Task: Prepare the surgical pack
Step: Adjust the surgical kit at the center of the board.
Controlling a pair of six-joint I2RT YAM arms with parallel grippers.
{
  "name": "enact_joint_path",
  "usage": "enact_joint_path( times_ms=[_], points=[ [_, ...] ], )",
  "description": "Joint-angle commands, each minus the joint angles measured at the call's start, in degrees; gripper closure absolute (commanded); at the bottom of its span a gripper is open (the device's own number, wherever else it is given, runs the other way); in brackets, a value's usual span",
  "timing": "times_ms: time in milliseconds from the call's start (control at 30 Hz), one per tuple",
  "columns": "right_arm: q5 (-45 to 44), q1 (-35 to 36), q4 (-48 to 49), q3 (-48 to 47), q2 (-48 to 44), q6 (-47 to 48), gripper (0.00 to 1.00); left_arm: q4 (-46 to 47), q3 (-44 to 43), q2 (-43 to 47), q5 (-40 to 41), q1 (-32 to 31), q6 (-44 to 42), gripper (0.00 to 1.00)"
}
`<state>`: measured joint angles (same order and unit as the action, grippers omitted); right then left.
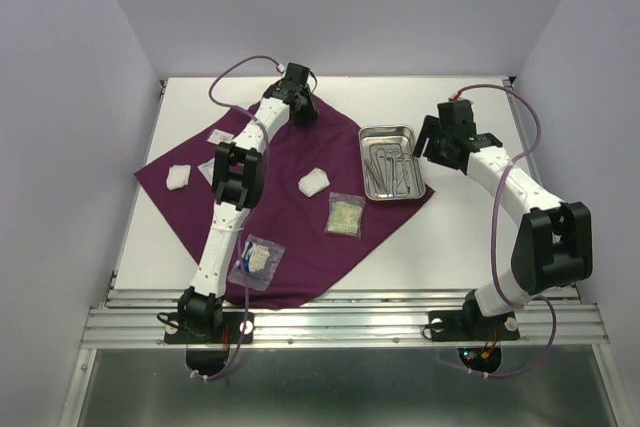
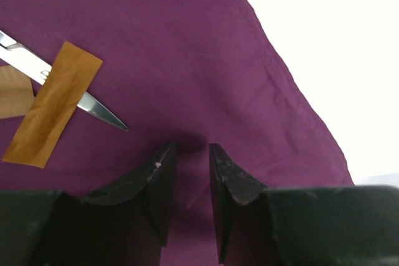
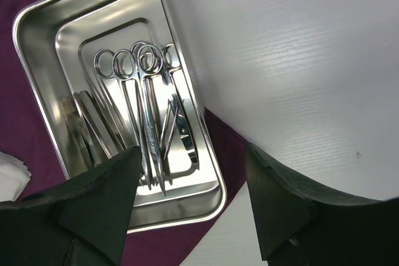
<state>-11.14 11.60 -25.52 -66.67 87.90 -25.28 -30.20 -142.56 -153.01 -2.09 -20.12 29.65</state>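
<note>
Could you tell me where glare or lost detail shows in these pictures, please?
Left wrist view: the bare table is washed out white. Right wrist view: the tray mirrors bright patches; the end effector is near-black. Top view: evenly lit.

Scissors [image 2: 103, 113] handles past the frame edge, blades partly under tan tape [image 2: 53, 104]

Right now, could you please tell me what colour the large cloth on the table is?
The cloth is plain dark purple, clearest in the top external view.
</note>
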Motion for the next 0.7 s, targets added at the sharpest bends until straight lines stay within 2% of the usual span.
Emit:
enact_joint_path(
  times_ms=[0, 167, 467, 667],
  points=[
    [-0.4, -0.3, 0.4, -2.3, 0.0, -0.4, 0.28, -4.6, -2.5, -1.6, 1.0, 0.4, 0.1, 0.61],
    [-0.2, -0.3, 0.3, -2.8, 0.0, -0.5, 0.28, -4.2, -4.7, -3.4, 0.2, 0.7, 1.2, 0.61],
    [-0.4, -0.3, -0.8, -3.1, -0.9, -0.4, 0.28, 2.7, -7.1, -5.9, -5.3, 3.1, 4.1, 0.62],
    [0.1, -0.3, -0.9, -2.9, -1.2, -0.6, 0.28, 4.4, -6.9, -3.8, -5.7, 4.0, 3.0, 0.62]
  ],
)
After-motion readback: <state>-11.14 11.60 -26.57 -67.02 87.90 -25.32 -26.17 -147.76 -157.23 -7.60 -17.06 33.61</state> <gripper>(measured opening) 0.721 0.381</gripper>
